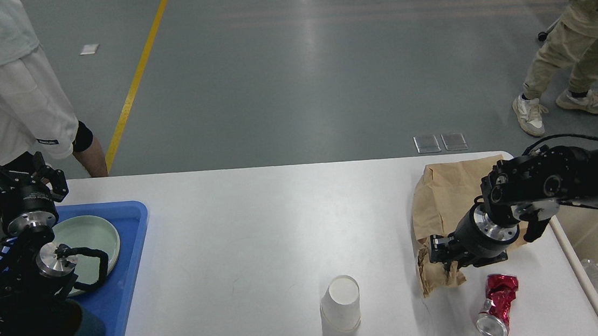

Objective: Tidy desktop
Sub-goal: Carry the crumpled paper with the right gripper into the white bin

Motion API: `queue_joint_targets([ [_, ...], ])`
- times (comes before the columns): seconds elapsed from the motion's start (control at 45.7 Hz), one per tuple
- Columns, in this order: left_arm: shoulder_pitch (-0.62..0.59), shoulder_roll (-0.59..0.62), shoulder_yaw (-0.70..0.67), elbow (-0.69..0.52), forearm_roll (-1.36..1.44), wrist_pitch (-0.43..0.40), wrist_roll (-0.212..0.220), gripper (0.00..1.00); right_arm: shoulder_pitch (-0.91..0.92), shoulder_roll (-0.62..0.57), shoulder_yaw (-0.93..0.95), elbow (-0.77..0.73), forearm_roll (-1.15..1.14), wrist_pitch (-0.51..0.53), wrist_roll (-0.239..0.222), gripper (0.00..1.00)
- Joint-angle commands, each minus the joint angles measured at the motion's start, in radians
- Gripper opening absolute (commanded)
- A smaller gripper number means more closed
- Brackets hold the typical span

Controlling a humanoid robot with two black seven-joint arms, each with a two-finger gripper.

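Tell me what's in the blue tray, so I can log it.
A pale green plate lies in the blue tray. The left arm covers the tray's near part, partly hiding a dark teal mug there.

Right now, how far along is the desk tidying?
Not done yet: a pale green plate sits in the blue plastic tray. In hand: the right claw grips the crumpled brown paper bag. Left on the white desktop: the bag, a white paper cup and a crushed red can. The left claw is raised, open.
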State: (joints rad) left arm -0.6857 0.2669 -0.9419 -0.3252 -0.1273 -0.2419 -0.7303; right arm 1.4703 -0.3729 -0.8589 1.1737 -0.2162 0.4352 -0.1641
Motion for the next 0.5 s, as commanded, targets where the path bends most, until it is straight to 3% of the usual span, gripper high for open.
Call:
queue_joint_targets([
  [0.0,0.000,0.000,0.000,0.000,0.000,0.001,0.000,0.96,0.096,-0.076,0.001,0.049,0.000,0.072,0.001,0.00],
  [0.24,0.000,0.000,0.000,0.000,0.000,-0.001,0.000,0.96,0.294,-0.236,0.058,0.098,0.001,0.289,0.003,0.00],
  [0.481,0.000,0.000,0.000,0.000,0.000,0.001,0.000,0.96,0.432,-0.331,0.066,0.096,0.006,0.356,0.005,0.00],
])
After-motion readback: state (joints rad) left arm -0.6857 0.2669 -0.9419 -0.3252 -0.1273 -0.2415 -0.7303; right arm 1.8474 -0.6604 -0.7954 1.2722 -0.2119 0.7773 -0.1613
